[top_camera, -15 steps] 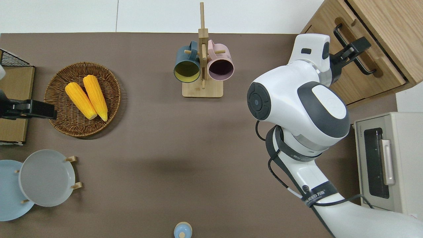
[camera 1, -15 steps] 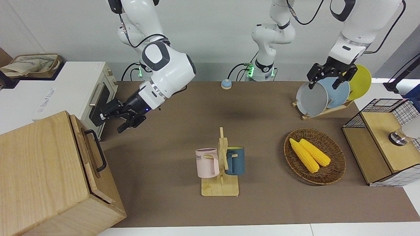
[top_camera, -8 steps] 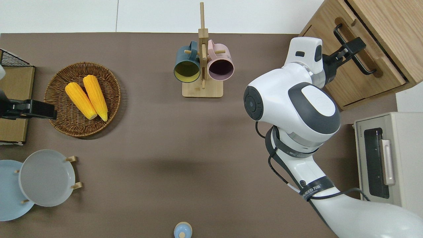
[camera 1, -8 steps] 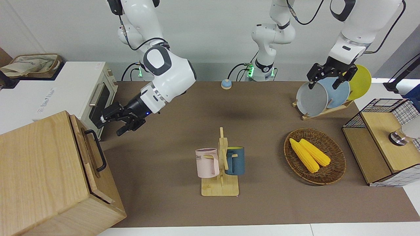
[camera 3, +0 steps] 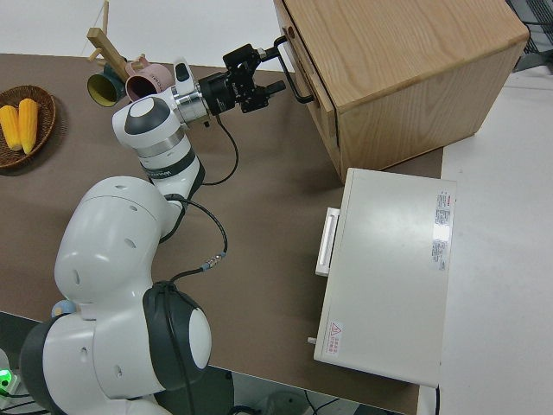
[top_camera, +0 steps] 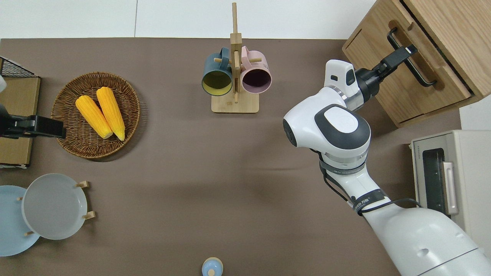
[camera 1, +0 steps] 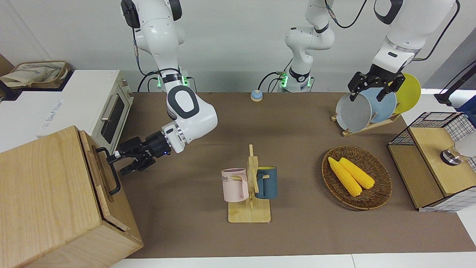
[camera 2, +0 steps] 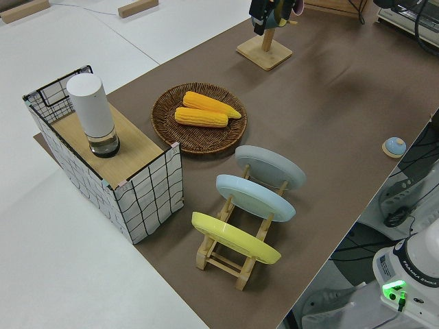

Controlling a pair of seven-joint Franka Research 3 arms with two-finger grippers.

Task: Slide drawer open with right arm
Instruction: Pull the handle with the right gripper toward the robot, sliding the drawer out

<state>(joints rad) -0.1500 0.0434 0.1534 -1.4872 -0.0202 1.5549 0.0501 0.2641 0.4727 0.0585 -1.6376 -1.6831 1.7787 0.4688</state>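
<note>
Your right arm's black gripper [camera 1: 118,162] has dropped to the light-wood drawer's [top_camera: 406,82] black bar handle [camera 1: 110,170] (fingers spread, gripping nothing); close, then pull.

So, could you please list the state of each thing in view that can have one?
Wide light-wood drawer with black bar handle: shut or almost shut.
Right gripper: open, at the drawer handle.
Left gripper: parked, open.
White toaster oven: door shut.
Pink mug and dark blue mug: hung on the wooden rack.
Woven basket: holds two corn cobs.
Grey, blue and yellow plates: upright in the rack.
</note>
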